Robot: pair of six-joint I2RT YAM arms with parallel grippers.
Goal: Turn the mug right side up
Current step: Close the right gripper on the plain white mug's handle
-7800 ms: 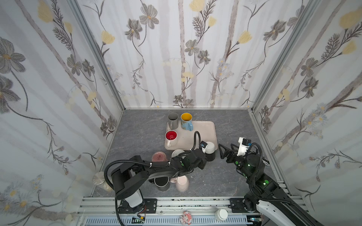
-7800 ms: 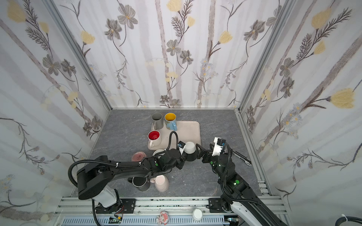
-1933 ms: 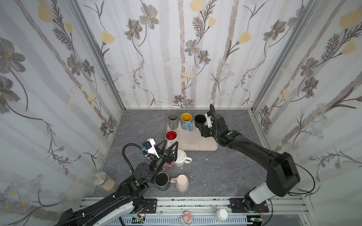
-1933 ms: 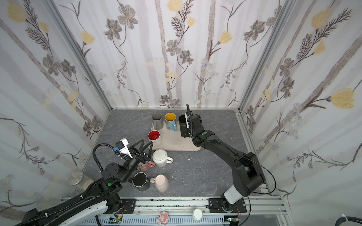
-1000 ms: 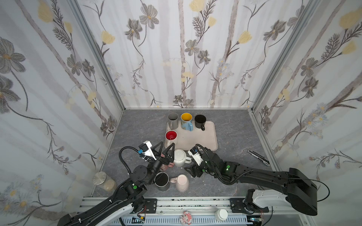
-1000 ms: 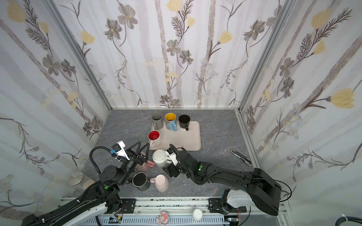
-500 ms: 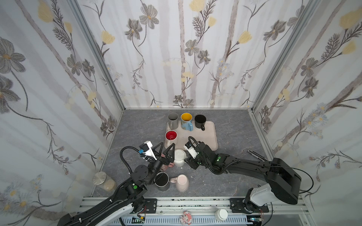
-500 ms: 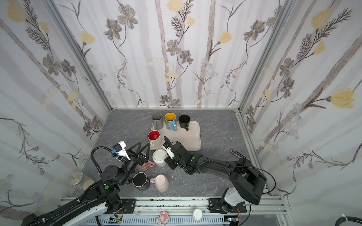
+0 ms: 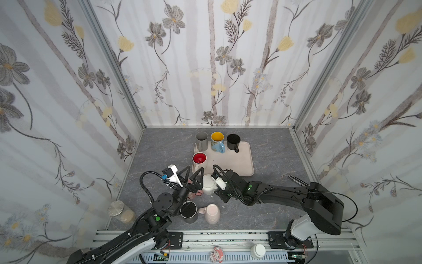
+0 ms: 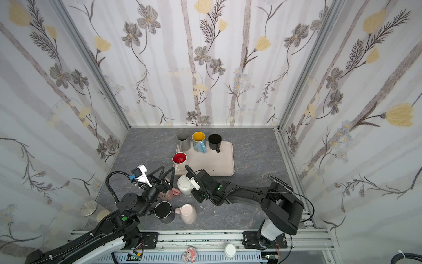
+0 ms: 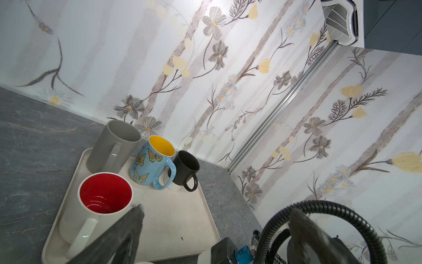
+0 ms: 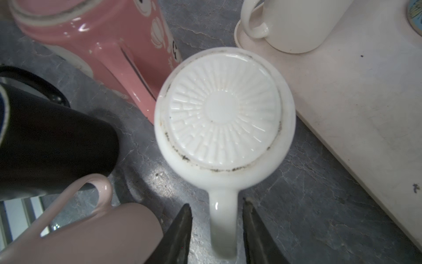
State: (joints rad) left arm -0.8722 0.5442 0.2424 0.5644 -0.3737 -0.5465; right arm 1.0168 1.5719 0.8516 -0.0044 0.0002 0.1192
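Floral walls [image 9: 205, 68] box in my grey table [image 9: 269, 148], with a tray [image 9: 239, 164] of upright mugs at the back. The white mug [image 9: 209, 186] stands upside down on the table just in front of the tray, its ribbed base up in the right wrist view [image 12: 225, 114]. My right gripper [image 12: 216, 204] straddles its handle [image 12: 223, 226]. The jaws are apart, one each side, and a sliver of table shows between each finger and the handle, so nothing is gripped. My left gripper [image 9: 195, 168] hangs above a pink mug [image 9: 194, 195] standing upside down beside the white one, jaws spread wide and empty. A dark mug [image 9: 189, 211] and a pale mug [image 9: 212, 213] sit nearer me.
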